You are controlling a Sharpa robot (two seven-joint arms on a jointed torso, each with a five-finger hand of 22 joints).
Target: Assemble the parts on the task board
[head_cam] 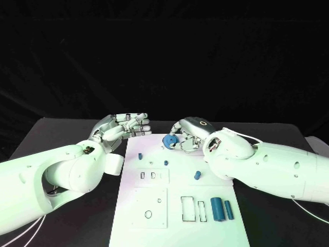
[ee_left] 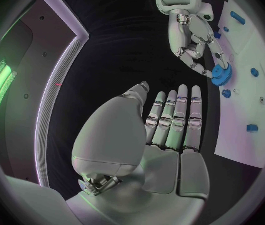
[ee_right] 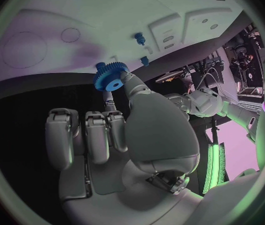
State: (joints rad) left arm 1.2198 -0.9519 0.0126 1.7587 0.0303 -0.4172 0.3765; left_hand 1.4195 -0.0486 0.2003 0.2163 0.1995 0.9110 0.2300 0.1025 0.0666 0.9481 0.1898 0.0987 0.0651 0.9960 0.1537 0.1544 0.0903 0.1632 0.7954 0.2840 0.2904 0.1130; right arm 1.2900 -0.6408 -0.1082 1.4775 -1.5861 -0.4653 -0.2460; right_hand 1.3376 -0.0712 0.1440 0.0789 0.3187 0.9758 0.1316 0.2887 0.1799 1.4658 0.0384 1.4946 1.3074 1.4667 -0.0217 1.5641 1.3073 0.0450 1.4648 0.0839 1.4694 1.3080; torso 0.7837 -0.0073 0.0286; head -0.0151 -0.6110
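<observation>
The white task board [head_cam: 181,216] lies lengthwise in the middle of the table. My right hand [head_cam: 192,134] hovers at the board's far end and pinches a blue gear [head_cam: 169,140] between thumb and a finger. The gear [ee_right: 110,76] sits at the board's far edge [ee_right: 107,30]; whether it touches the board I cannot tell. My left hand [head_cam: 125,126] is just off the board's far left corner, holding nothing, its fingers [ee_left: 173,120] stretched out straight. From the left wrist, the right hand [ee_left: 195,42] and gear [ee_left: 221,74] appear beside the board [ee_left: 257,105].
Small blue pegs [head_cam: 139,155] [head_cam: 166,162] and a short blue piece [head_cam: 198,175] stand on the board's far half. Two blue cylinders [head_cam: 217,208] [head_cam: 228,209] lie near its right front, beside rectangular slots [head_cam: 188,208]. Black table lies on both sides.
</observation>
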